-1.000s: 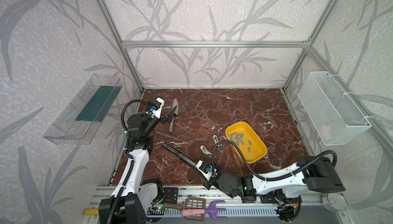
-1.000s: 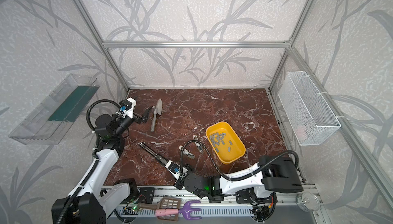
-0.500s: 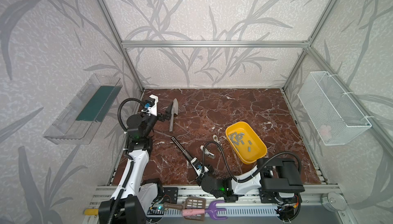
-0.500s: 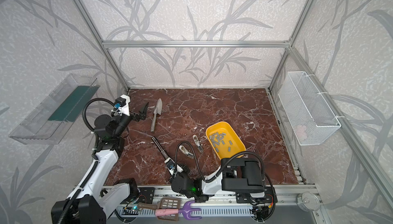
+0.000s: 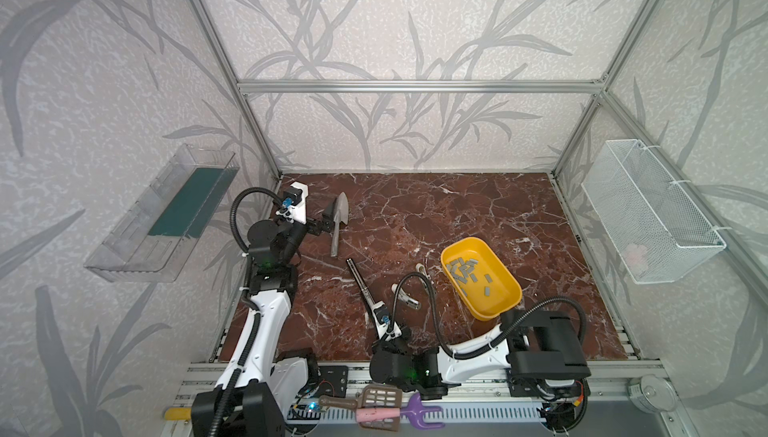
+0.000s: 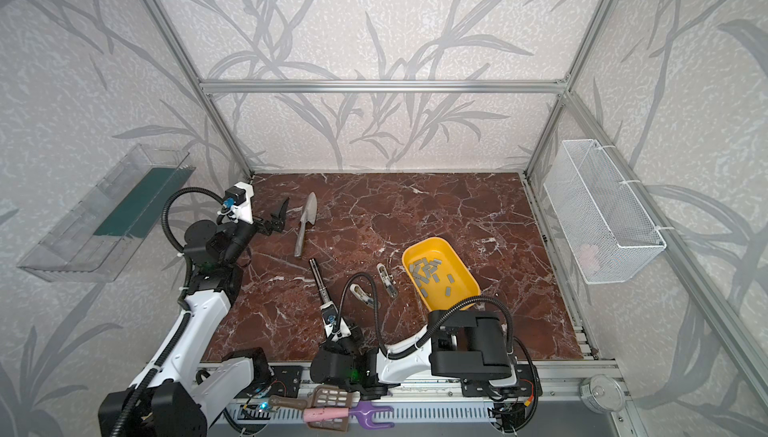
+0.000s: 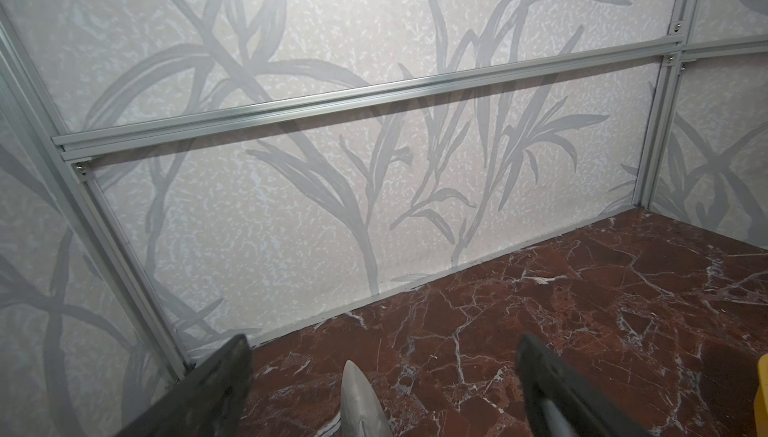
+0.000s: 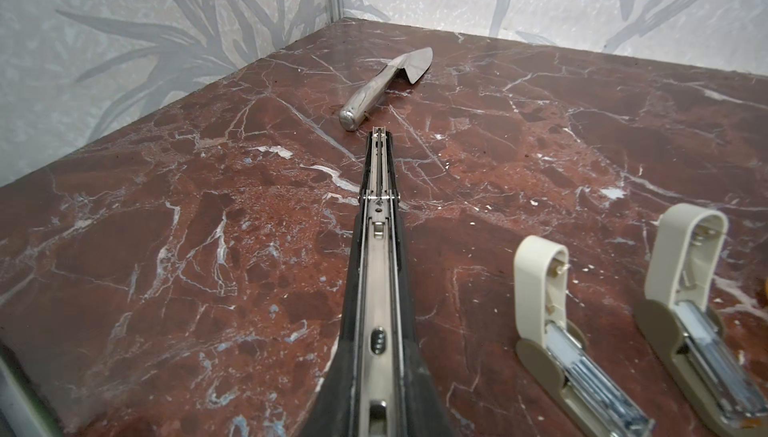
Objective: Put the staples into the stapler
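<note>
Right claw grips the stapler by its rear, long rail pointing straight ahead; staples lie to that claw's right, far from the open left claw.

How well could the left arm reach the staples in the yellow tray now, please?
Probably yes: the left gripper is open and empty, the staples lie uncovered in the yellow tray. The stapler, held by the right gripper, lies between; pass above it.
</note>
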